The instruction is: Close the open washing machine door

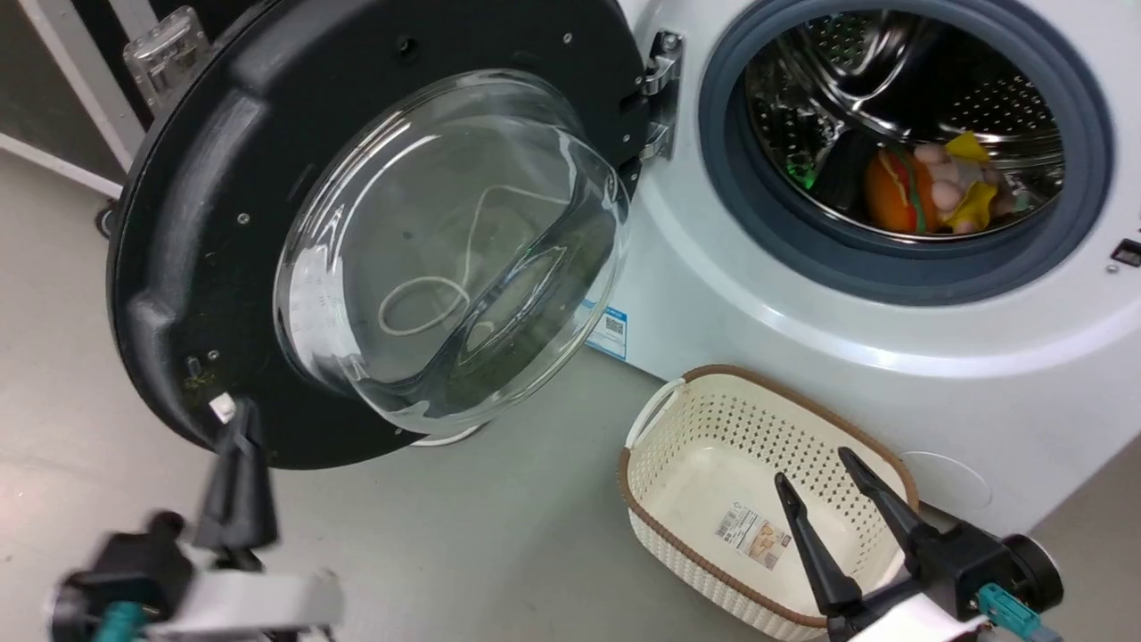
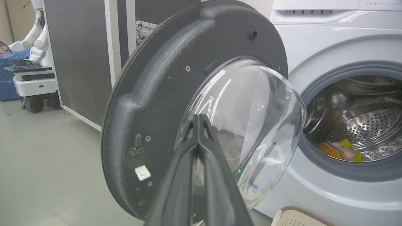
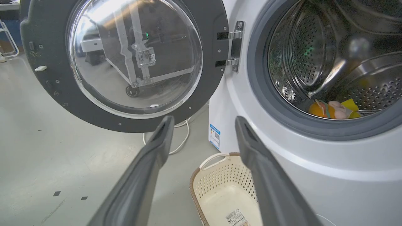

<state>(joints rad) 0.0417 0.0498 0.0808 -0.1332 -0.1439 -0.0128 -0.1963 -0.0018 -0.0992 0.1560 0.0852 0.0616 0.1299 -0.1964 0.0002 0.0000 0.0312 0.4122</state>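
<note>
Currently washing machine door [image 1: 205, 223] hangs wide open, left of drum [image 1: 900, 116]. left gripper [image 1: 239, 426] fingers pressed together, empty, at its lower rim. right gripper [image 1: 813, 468] fingers spread, empty, over basket [image 1: 626, 486]. Washer's blue sticker [image 1: 609, 328] illegible.

Robot lab: black flight case [image 2: 78, 62], parked robot [image 2: 34, 84], grey floor [image 2: 47, 175].

washing machine door [image 1: 374, 241] black rim, clear glass; basket [image 1: 713, 419] cream, perforated, brown rim; seal [image 1: 722, 134] grey
</note>
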